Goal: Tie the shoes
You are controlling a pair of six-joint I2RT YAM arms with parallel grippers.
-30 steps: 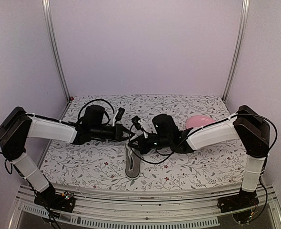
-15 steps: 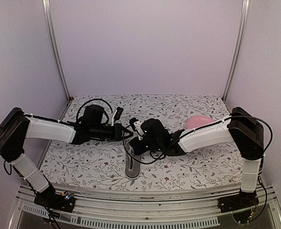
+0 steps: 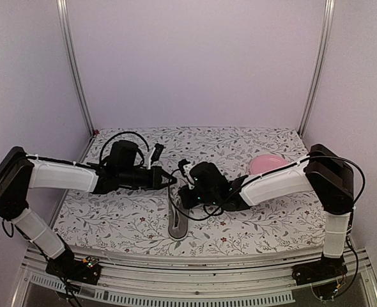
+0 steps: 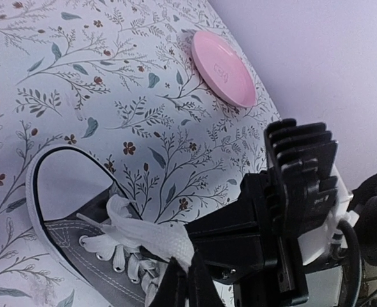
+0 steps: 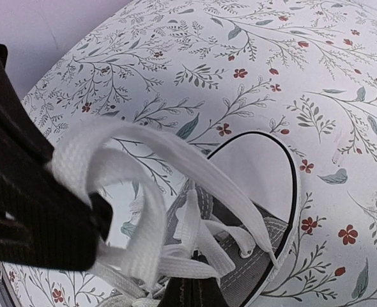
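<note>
No text can be read; the plate (image 4: 207, 54) bears a faint central mark, perhaps a logo, illegible.

Loop of white lace (image 5: 176, 152) (broad, flat) above grey sneaker (image 5: 255, 171) on floral cloth (image 5: 271, 77).

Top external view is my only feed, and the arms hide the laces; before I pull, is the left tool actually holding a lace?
Observer: Yes; its wrist view shows the left tool shut on a flat white lace above the grey canvas sneaker.
Operator: And the right tool?
Observer: The right tool is shut, lace strands bunched at its tips; whether one is pinched is unclear.
Operator: Any loop formed?
Observer: One wide slack loop, its bend beside the left tool's black body.
</note>
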